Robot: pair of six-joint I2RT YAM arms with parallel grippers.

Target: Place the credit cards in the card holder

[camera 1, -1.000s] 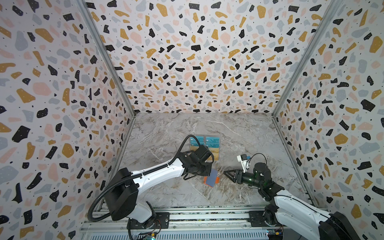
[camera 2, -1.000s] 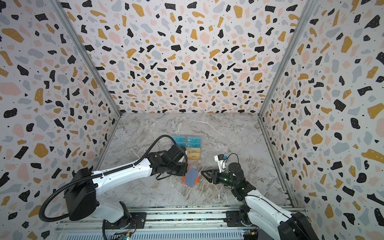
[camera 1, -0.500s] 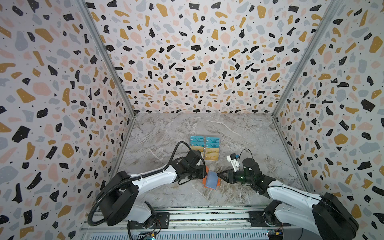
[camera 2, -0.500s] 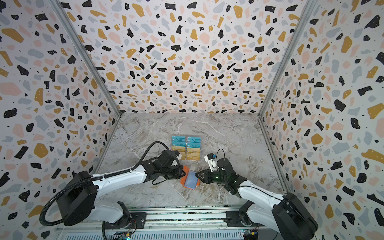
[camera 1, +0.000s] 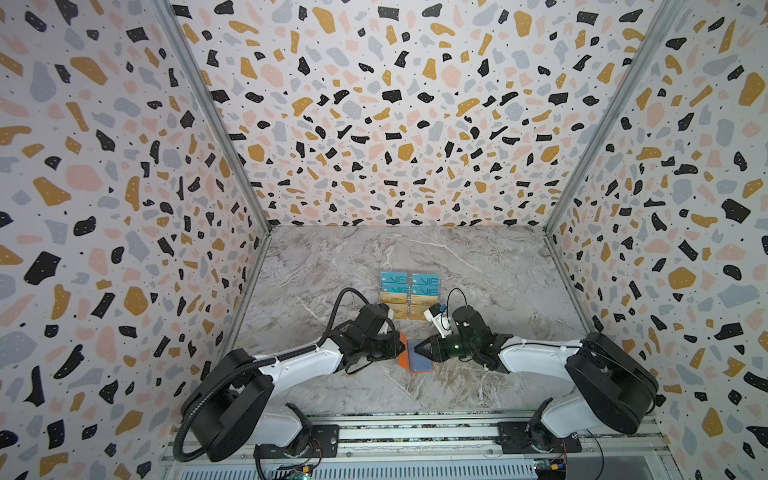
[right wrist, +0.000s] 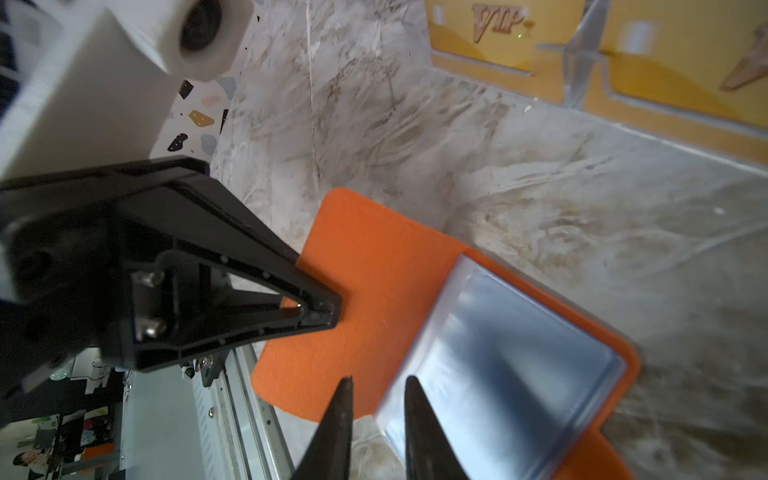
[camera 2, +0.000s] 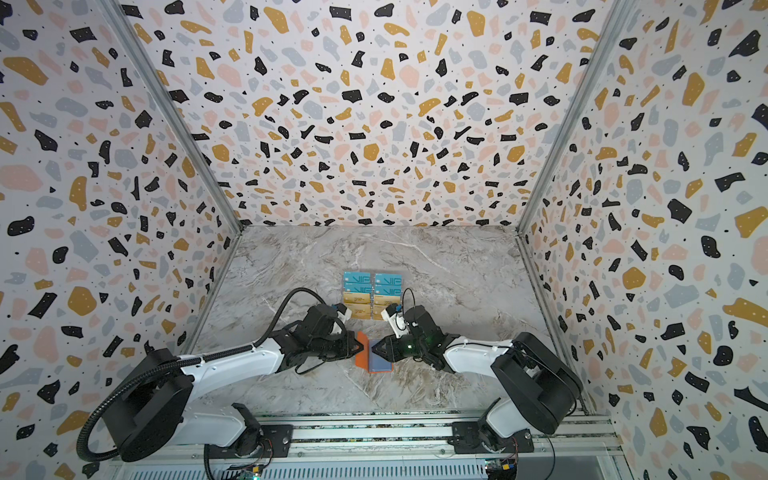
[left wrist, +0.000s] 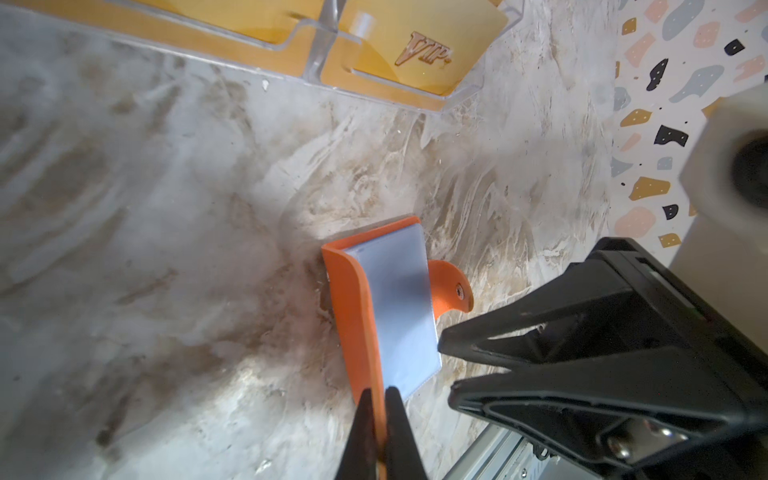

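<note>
The orange card holder (camera 1: pixel 404 358) (camera 2: pixel 362 360) lies open on the marble table between my two grippers, its clear sleeves (left wrist: pixel 399 307) (right wrist: pixel 519 357) facing up. My left gripper (left wrist: pixel 379 390) (camera 1: pixel 400 347) is shut on the edge of the raised orange cover (left wrist: pixel 357 299). My right gripper (right wrist: pixel 379 378) (camera 1: pixel 416 350) reaches in from the opposite side. Its jaws stand narrowly apart at the edge of the sleeve stack, with nothing between them. The credit cards (camera 1: pixel 409 295) (camera 2: pixel 372 296), teal and gold, sit in rows behind the holder.
A clear acrylic rack (left wrist: pixel 328 37) (right wrist: pixel 577 54) holds the cards just behind both grippers. The metal rail (camera 1: pixel 415 428) runs along the table's front edge. Terrazzo walls enclose the left, right and back.
My right gripper has moved left to the holder and its jaws have narrowed. My left gripper has brought the holder down toward the table, still gripping it.
</note>
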